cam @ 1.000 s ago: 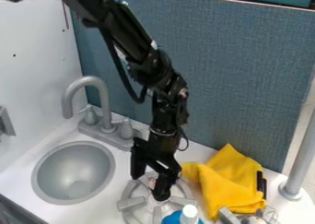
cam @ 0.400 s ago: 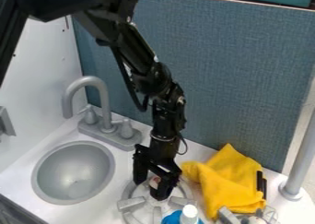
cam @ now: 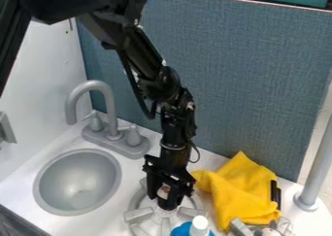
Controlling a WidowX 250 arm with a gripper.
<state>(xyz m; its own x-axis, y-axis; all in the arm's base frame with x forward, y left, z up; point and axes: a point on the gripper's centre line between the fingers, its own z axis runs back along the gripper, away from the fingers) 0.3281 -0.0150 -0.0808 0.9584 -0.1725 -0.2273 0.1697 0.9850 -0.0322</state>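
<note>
The black gripper (cam: pixel 160 200) hangs down over the left burner (cam: pixel 138 214) of the stove. Its two fingers stand close together around a small reddish and white object (cam: pixel 164 189), mostly hidden between them. Just in front and to the right, at the bottom edge, is a blue bottle (cam: pixel 182 229) with a white cap (cam: pixel 200 223). A crumpled yellow cloth (cam: pixel 243 193) lies to the right of the gripper.
Left of the gripper are a round grey sink (cam: pixel 77 181) and its faucet (cam: pixel 97 86). A second burner (cam: pixel 241 227) is at bottom right, near a grey post (cam: pixel 316 167). A blue-grey panel (cam: pixel 246 75) stands behind the counter.
The fingers have come closer together around the small object, and the gripper has shifted slightly. The upper arm has swung farther into view at the upper left.
</note>
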